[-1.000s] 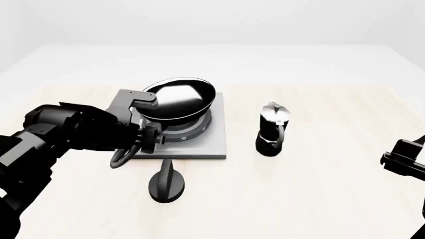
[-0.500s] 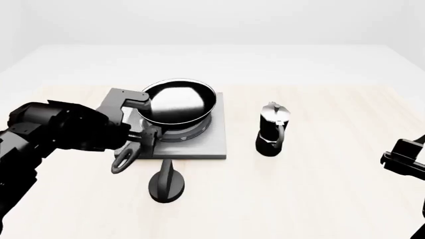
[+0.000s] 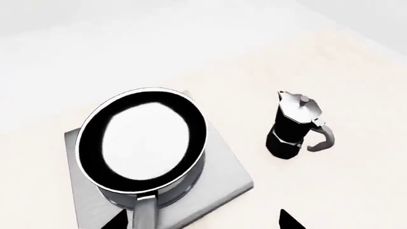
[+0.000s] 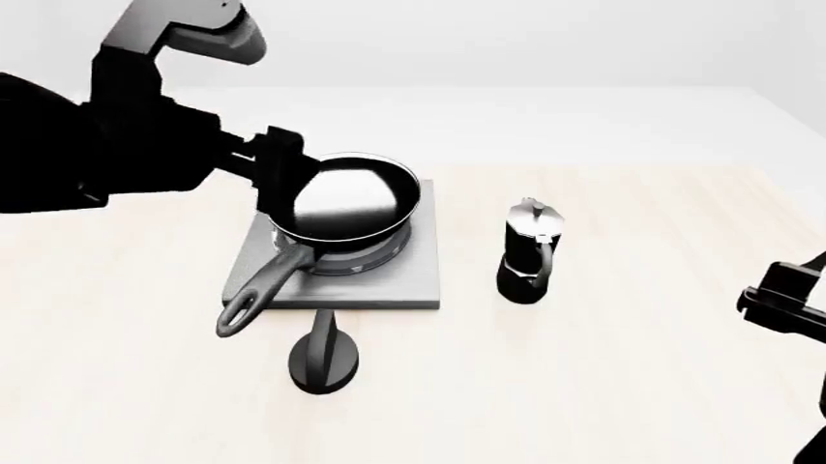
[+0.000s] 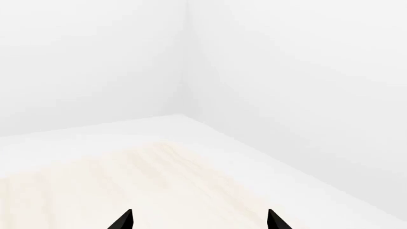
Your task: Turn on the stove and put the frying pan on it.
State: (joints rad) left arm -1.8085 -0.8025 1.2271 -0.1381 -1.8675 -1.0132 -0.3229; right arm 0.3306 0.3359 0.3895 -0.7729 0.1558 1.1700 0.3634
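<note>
The frying pan (image 4: 348,200), black with a glossy pale inside, sits flat on the round burner of the grey stove (image 4: 410,278). Its long handle (image 4: 265,287) points to the front left over the slab's corner. The stove's black round-based knob (image 4: 325,354) stands on the table just in front of the slab. My left gripper (image 4: 281,179) hangs raised beside the pan's left rim. In the left wrist view the gripper (image 3: 202,224) is open above the pan (image 3: 143,138), the handle (image 3: 145,215) and the stove (image 3: 226,177), holding nothing. My right gripper (image 4: 784,296) (image 5: 200,222) is open over bare table.
A black-and-silver moka pot (image 4: 529,253) (image 3: 294,128) stands upright to the right of the stove. The pale wooden table (image 4: 620,387) stretches around everything, with its far edge and a white wall beyond.
My left gripper has let go of the pan handle and risen up and back. The pan has settled level on the burner. The right arm has not moved.
</note>
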